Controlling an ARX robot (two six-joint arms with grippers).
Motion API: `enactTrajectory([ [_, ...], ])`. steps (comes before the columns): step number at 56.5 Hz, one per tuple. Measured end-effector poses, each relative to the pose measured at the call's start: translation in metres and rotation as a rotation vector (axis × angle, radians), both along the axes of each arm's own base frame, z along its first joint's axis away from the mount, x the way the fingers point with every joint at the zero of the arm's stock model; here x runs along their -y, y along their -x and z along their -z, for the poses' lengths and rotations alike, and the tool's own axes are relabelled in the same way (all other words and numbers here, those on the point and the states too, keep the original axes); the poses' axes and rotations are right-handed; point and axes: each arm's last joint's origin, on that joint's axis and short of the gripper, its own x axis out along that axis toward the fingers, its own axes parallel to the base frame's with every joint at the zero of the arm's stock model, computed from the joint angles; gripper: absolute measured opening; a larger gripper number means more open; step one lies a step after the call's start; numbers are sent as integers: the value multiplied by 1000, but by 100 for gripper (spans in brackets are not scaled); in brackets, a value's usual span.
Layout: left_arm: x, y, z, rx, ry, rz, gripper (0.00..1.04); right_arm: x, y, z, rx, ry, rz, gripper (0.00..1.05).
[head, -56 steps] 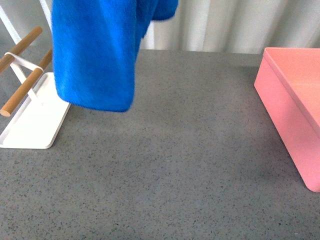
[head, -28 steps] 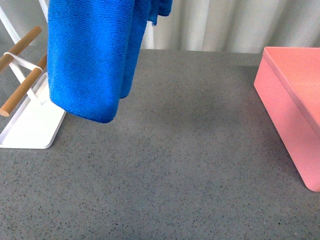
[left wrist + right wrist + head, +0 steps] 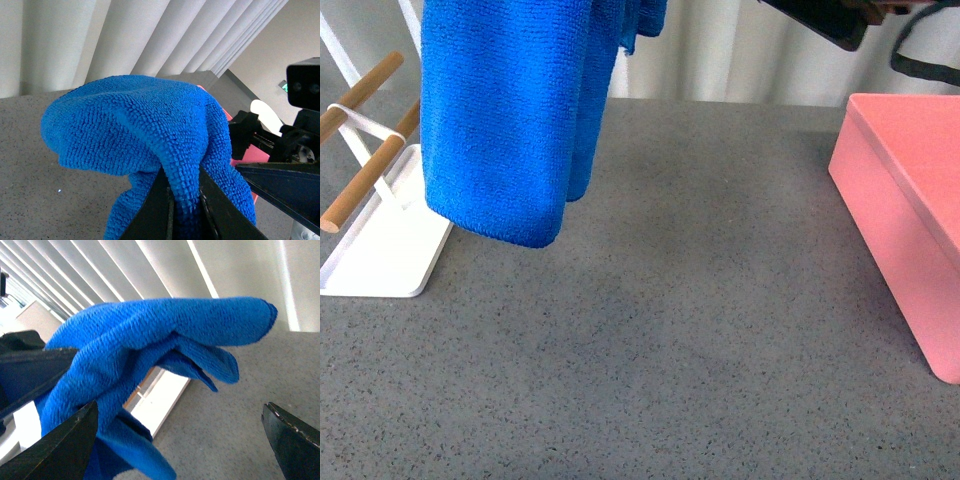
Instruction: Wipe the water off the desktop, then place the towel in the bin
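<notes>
Blue towel (image 3: 510, 120) hangs over desktop (image 3: 700, 330), far left — left gripper (image 3: 185, 207) pinched on its fold; right gripper (image 3: 180, 440) has the towel between its jaws too.

Blue fluffy towel (image 3: 510, 110) hanging in folds above speckled grey desktop (image 3: 700, 330), salmon-pink bin (image 3: 910, 200) standing at its right

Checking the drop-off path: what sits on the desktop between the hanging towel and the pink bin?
Nothing; the front view shows bare desktop between the towel and bin.

One towel (image 3: 505, 120), one pink bin (image 3: 892, 215) at three o'clock, one white rack (image 3: 382, 258) at nine o'clock, one tabletop (image 3: 700, 330).
</notes>
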Motion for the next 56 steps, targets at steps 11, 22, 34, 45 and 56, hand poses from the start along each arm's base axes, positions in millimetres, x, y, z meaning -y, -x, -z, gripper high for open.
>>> enactTrajectory([
  [11, 0, 0, 0, 0, 0, 0, 5, -11, -18, -7, 16, -95, -3, 98],
  [22, 0, 0, 0, 0, 0, 0, 5, -17, -31, -12, 0, -164, -12, 98],
  [34, 0, 0, 0, 0, -1, -3, 5, -40, -40, -2, -38, -169, -33, 98],
  [45, -4, -1, 0, 0, -4, -27, 5, -63, -48, 2, -54, -217, -61, 95],
  [56, -4, -1, 0, 0, -7, -41, 5, -79, -46, 1, -54, -270, -96, 66],
])
